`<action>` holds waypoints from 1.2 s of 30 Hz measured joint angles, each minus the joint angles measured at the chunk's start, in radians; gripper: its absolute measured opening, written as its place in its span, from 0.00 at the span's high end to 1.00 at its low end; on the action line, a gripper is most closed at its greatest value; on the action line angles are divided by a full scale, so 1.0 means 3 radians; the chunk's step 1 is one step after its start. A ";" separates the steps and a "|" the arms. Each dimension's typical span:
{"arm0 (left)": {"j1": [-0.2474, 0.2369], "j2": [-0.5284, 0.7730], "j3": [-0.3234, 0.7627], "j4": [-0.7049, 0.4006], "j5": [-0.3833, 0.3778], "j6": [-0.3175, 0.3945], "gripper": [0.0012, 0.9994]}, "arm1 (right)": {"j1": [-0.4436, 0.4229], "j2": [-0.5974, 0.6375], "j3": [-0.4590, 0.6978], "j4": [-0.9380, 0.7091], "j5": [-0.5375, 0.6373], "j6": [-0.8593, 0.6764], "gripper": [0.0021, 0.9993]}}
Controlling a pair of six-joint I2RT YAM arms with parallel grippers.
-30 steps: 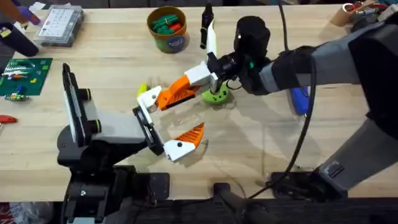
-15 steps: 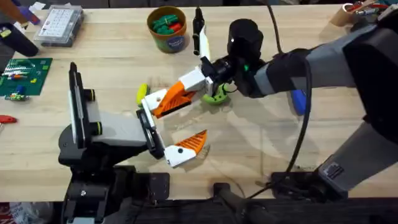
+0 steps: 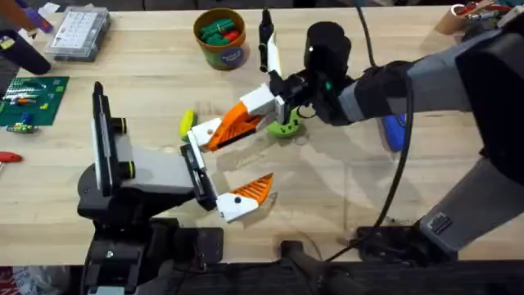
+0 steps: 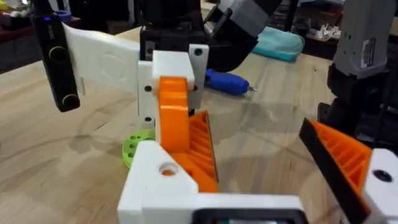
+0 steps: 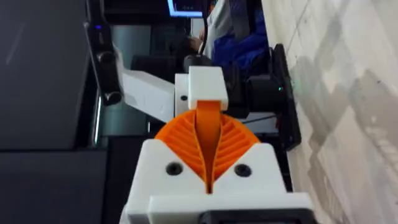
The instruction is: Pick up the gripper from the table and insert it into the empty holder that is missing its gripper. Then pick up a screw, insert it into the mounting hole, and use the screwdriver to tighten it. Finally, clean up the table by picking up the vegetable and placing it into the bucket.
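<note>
Wood table (image 3: 344,197), bucket (image 3: 220,37) at far edge w/ veg inside. Right gripper (image 3: 270,98) closed on nothing, its base at the holder (image 3: 195,168). Left gripper (image 3: 214,164) fingers apart.

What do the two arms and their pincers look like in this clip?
The left arm is grey and boxy on a black base, ending in a black bar with white mounts and an orange ribbed finger. The right arm is grey and black, trailing a black cable, with a green light.
</note>
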 joint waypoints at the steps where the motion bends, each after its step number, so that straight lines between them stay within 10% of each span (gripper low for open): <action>1: 0.0000 0.0000 0.0000 -0.0001 0.0008 0.0006 0.01 | -0.0016 0.0000 0.0000 0.0000 0.0024 0.0000 0.99; 36: 0.0018 -0.0001 0.0000 0.0006 -0.0078 0.0007 0.01 | 0.0057 -0.0001 0.0011 0.0003 0.0240 0.0025 0.99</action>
